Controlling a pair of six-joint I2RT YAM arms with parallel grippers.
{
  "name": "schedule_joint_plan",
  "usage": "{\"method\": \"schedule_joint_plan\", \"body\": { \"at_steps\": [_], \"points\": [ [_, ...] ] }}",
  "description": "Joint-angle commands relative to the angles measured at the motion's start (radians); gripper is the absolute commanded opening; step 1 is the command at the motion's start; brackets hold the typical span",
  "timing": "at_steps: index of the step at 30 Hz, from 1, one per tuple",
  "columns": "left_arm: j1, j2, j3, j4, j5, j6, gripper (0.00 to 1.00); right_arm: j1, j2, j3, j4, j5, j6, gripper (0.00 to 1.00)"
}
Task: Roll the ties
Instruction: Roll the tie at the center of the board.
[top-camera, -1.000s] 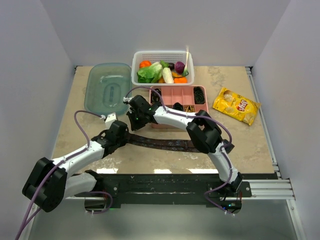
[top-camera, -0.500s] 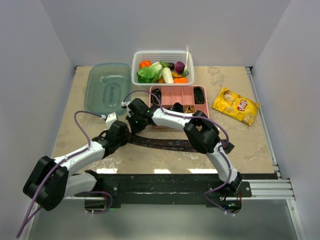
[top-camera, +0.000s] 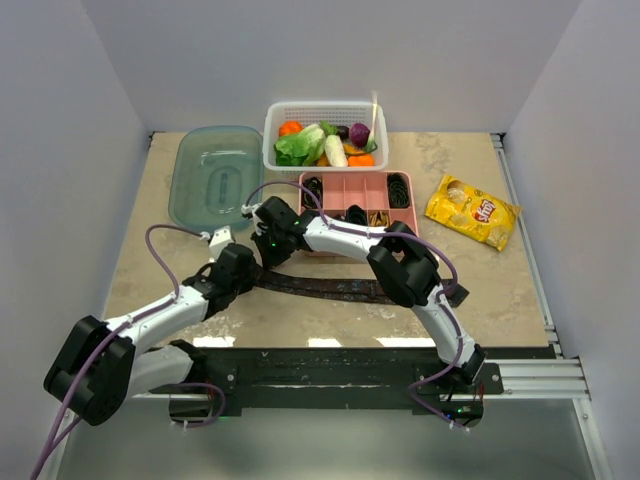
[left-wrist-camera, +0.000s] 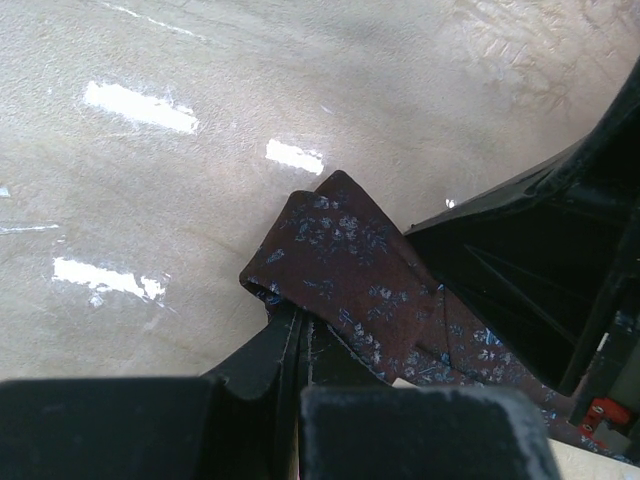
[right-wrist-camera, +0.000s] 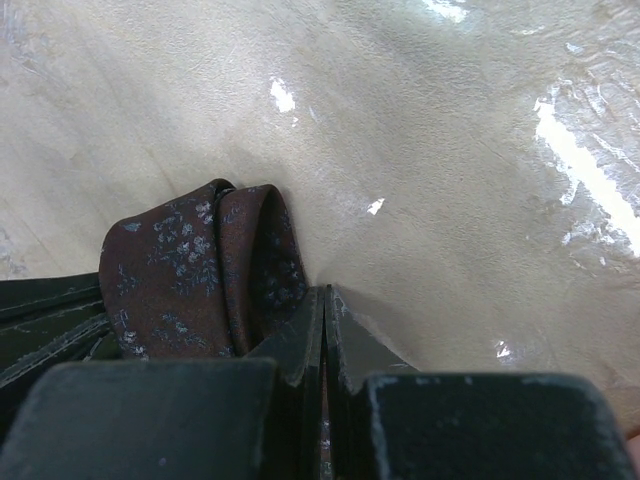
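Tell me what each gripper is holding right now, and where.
Left gripper pinches the dark tie at its folded end. Right gripper is shut beside that fold; whether it grips fabric cannot be told.

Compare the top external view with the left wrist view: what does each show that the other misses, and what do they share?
Only the top external view shows the vegetable basket, pink tray, chip bag, blue lid and the full length of the tie. Only the left wrist view shows the tie's floral pattern and its folded tip at the left gripper. Both show the dark tie on the beige table.
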Motion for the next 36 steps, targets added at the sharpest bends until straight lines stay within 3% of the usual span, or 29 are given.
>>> {"method": "schedule_joint_plan", "body": {
  "at_steps": [1,10,15,17,22,25,29,31,33,36],
  "points": [
    [-0.003,0.020,-0.008,0.034,-0.018,-0.023,0.00,0.007,-0.049,0.025,-0.011,-0.041,-0.021,0.00],
    [-0.003,-0.030,-0.020,-0.014,0.003,-0.031,0.01,0.004,-0.091,0.058,-0.040,0.046,-0.014,0.00],
    [-0.005,-0.110,0.020,-0.103,0.026,-0.037,0.22,0.002,-0.148,0.045,-0.025,0.080,-0.008,0.04],
    [-0.005,-0.130,0.056,-0.182,0.029,-0.051,0.27,0.002,-0.177,0.038,-0.026,0.087,-0.008,0.14],
    [-0.003,-0.122,0.141,-0.385,0.051,-0.083,0.34,0.002,-0.220,0.015,-0.026,0.095,-0.012,0.23],
    [-0.002,-0.160,0.184,-0.458,0.049,-0.092,0.46,0.002,-0.237,0.003,-0.019,0.077,-0.030,0.31],
    [0.013,-0.246,0.271,-0.544,-0.012,-0.109,0.75,0.002,-0.248,-0.015,-0.009,0.044,-0.061,0.52],
    [0.029,-0.285,0.335,-0.587,-0.032,-0.106,0.82,0.009,-0.251,-0.027,0.001,0.014,-0.081,0.63],
    [0.050,-0.302,0.378,-0.615,-0.051,-0.100,0.87,0.022,-0.250,-0.038,0.006,0.012,-0.095,0.80],
    [0.090,-0.297,0.444,-0.649,-0.063,-0.084,0.95,0.039,-0.239,-0.041,0.014,0.018,-0.113,0.93]
  ]
}}
